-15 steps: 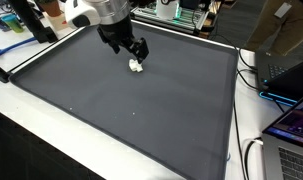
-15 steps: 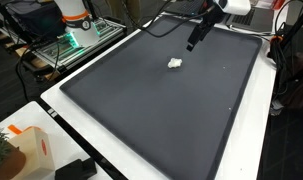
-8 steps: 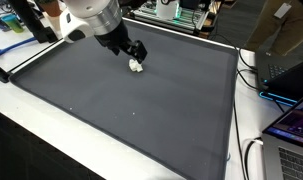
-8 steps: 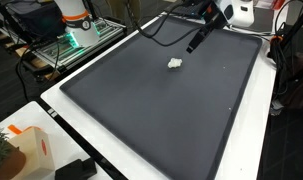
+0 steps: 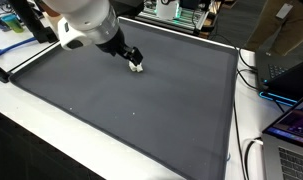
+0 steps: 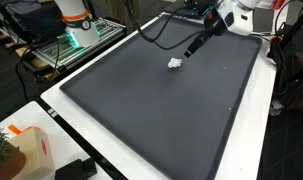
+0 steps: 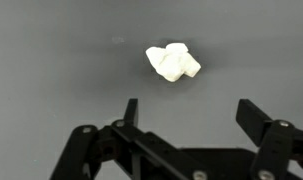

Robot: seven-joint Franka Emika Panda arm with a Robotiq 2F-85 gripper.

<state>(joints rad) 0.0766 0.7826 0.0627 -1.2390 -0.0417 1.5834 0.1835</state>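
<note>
Well, we hold our tool (image 7: 189,108) low with its jaws wide and nothing in them. The small white lump (image 7: 173,62) lies on the dark mat (image 6: 161,110) covering the counter (image 6: 101,145), just ahead of the fingertips (image 7: 131,108) and apart from them. We judge the approach still under way, the grip not yet made.

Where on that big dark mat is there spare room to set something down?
Nearly all the dark mat is bare: the whole stretch from the white crumpled lump to the near border, and across to the edge by the laptops. It is crowded only around the lump, where the open gripper hovers, and off the mat among the laptops.
</note>
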